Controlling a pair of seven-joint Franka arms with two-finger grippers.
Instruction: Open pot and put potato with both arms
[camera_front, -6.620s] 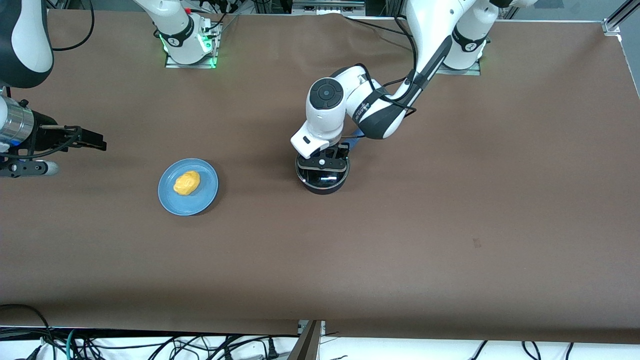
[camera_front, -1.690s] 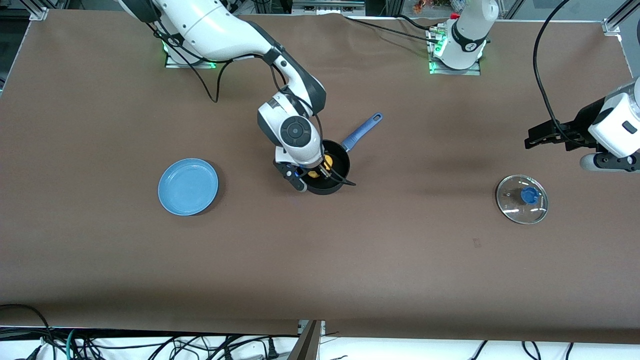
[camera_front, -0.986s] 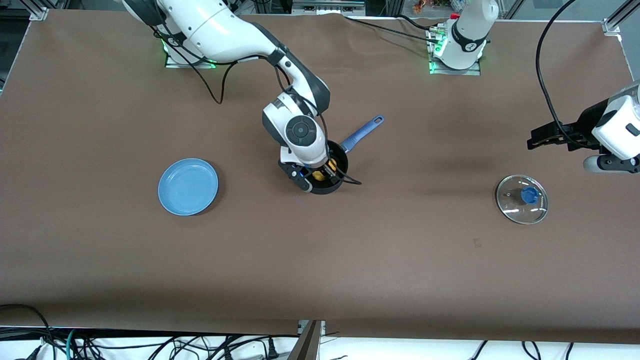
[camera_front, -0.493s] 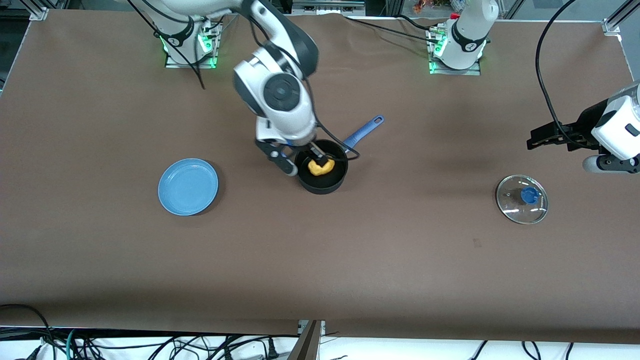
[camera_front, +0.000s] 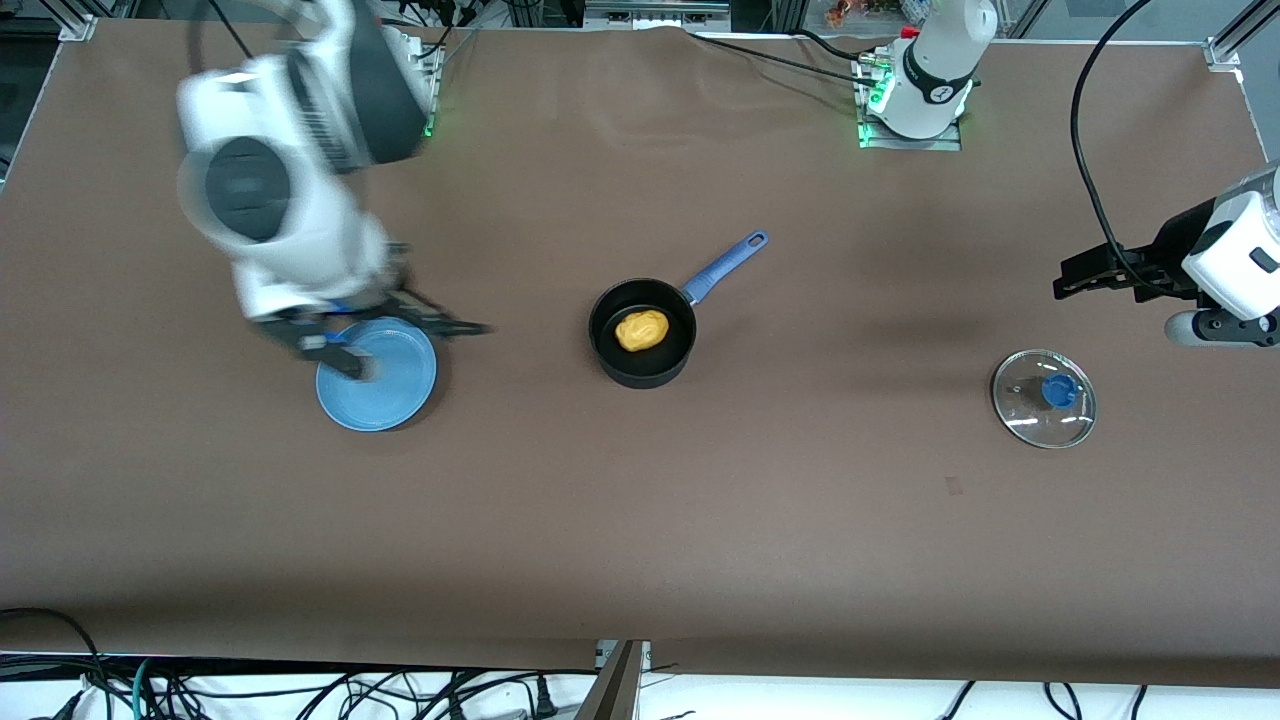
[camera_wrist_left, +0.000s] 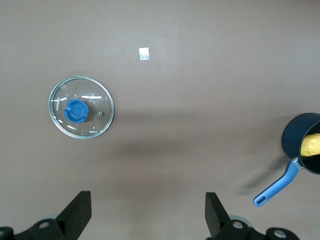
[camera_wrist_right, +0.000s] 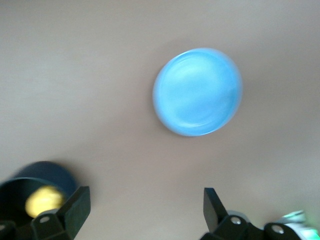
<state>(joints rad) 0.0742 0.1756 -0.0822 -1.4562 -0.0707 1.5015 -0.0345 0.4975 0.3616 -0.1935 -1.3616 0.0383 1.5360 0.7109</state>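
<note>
The black pot (camera_front: 606, 350) with its long blue handle (camera_front: 722, 264) stands open at mid-table. The yellow-orange potato (camera_front: 641, 329) lies inside it. The glass lid (camera_front: 1044, 397) with a blue knob lies flat on the table toward the left arm's end. My right gripper (camera_front: 445, 318) is open and empty, up in the air over the table beside the blue plate (camera_front: 377, 375). Its wrist view shows the plate (camera_wrist_right: 197, 91) and the pot (camera_wrist_right: 55, 172) with the potato (camera_wrist_right: 44, 200). My left gripper (camera_front: 1058, 280) is open and empty, and waits above the table near the lid (camera_wrist_left: 81, 107).
The blue plate is empty, toward the right arm's end. The left wrist view also shows the pot (camera_wrist_left: 292, 142) and a small pale mark (camera_wrist_left: 144, 54) on the brown cloth. Cables hang along the table's front edge (camera_front: 640, 665).
My right gripper has let go of the potato in the pot, risen and swung away toward the blue plate. The left arm has risen and moved away from the pot.
</note>
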